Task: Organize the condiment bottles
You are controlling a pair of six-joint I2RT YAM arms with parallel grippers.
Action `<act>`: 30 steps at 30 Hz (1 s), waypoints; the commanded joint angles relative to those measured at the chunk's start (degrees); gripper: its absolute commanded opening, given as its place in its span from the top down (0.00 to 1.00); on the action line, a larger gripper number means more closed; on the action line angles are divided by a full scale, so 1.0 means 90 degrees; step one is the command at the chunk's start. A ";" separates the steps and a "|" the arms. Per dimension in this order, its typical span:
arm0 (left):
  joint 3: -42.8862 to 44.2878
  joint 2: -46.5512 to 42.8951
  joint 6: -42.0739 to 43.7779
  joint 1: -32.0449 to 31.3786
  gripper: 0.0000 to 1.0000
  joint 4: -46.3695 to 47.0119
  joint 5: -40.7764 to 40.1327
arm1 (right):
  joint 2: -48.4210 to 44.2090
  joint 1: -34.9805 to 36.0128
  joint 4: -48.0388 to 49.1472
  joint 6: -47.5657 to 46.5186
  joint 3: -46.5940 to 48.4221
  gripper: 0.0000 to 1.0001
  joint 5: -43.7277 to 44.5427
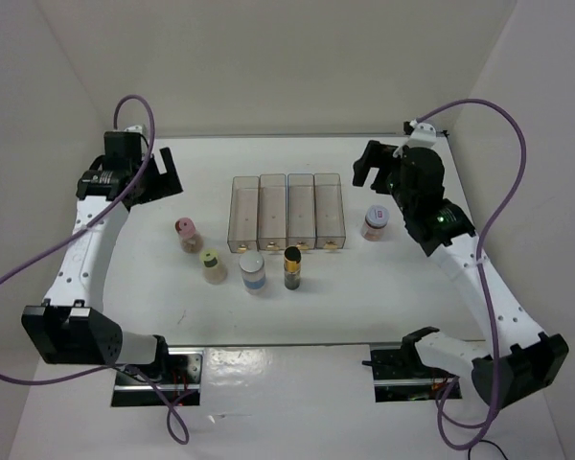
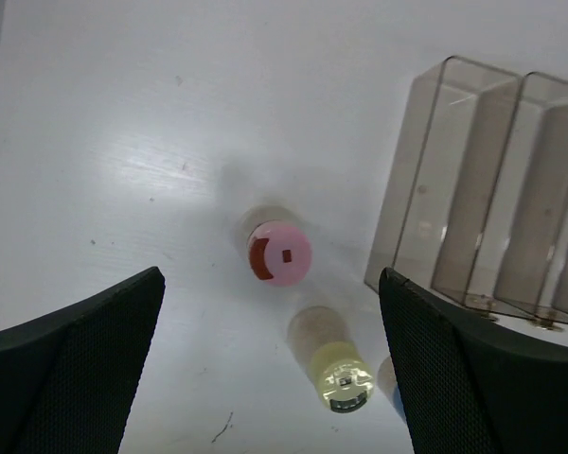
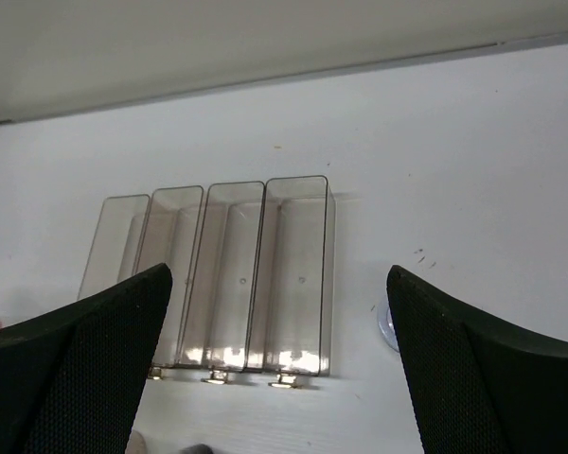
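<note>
Four bins (image 1: 287, 211) wall to wall; gaps between front jars (image 1: 252, 271).

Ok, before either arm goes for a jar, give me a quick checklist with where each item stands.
1. Left fingers open: ok.
2. Right fingers open: ok.
3. Pink-capped small cylindrical jar upright, lined up between the left fingers in the left wrist view: ok.
4. Four clear rectangular plastic bins hold nothing: ok.
5. Room for a finger between the pink jar and the yellow-green-capped jar: cannot tell.
6. Lavender-grey-capped jar standing apart from the bins: ok.
</note>
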 commanded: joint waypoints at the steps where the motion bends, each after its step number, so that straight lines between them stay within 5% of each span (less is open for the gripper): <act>1: 0.0123 0.0182 0.0147 -0.0011 0.00 -0.0551 -0.0682 | 0.0448 -0.0335 -0.0214 -0.0345 0.0625 0.02 -0.1031; 9: -0.0404 0.0494 0.0274 -0.0205 0.00 -0.0171 -0.0467 | 0.1680 -0.0336 -0.0566 -0.0375 0.1632 0.02 -0.1667; 30: -0.1205 0.1374 -0.0321 -0.0763 0.00 0.0210 -0.1161 | 0.2130 0.0670 -0.0487 -0.0335 0.1749 0.02 -0.1491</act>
